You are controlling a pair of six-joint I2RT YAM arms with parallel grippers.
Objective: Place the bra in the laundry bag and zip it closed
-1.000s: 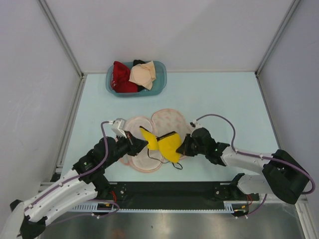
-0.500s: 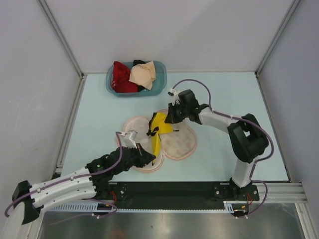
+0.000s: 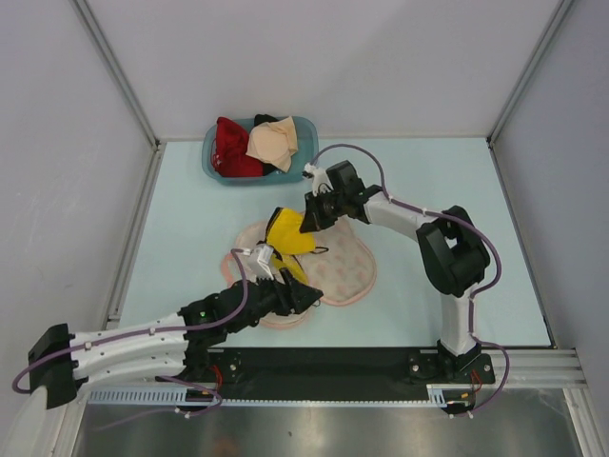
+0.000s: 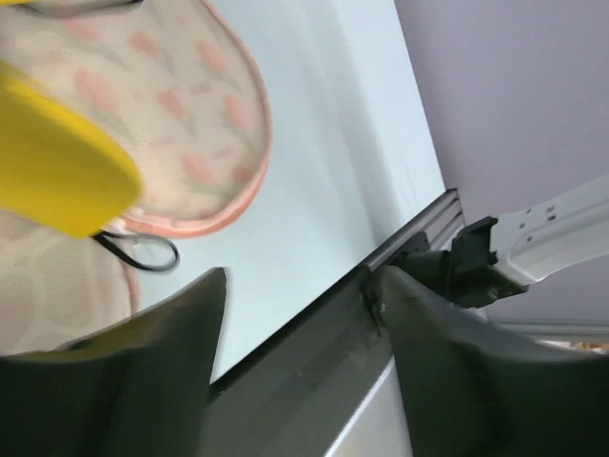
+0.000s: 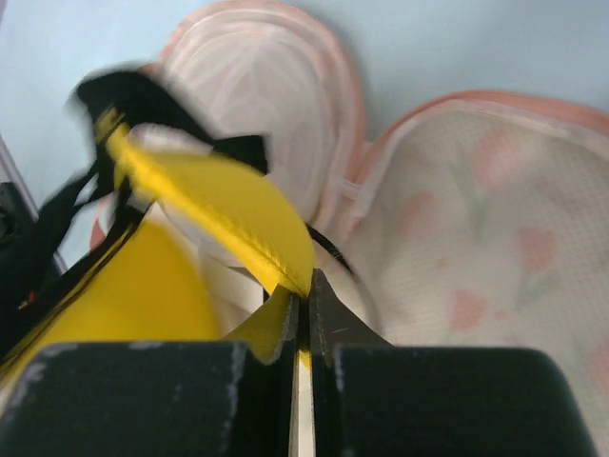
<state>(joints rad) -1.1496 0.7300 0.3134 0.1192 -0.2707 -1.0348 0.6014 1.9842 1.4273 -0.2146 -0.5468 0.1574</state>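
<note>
The pale blue-green tabletop (image 3: 428,181) carries everything. The white and black right arm (image 3: 419,219) rises from its base at the near right, folds sharply at the elbow and reaches back leftward toward the middle, wrist tipped down. The white and black left arm (image 3: 143,338) lies low and long along the near edge, stretched rightward with its wrist over the near rim of the bag. The pale pink round clamshell laundry bag with orange-red print (image 3: 347,271) lies spread open in two rounded halves at the middle of the tabletop. A blue plastic basket (image 3: 306,157) stands at the far edge, well apart from the bag, holding a red garment (image 3: 228,143) and a beige garment (image 3: 271,143). The bright yellow padded bra with thin black straps (image 3: 285,233) hangs over the bag's left half, one edge pinched high; whether its lower part touches the mesh I cannot tell. The right jaws are clenched on a yellow edge of the bra. The left jaws stand parted just beside the bra's lower end, with nothing between them
</note>
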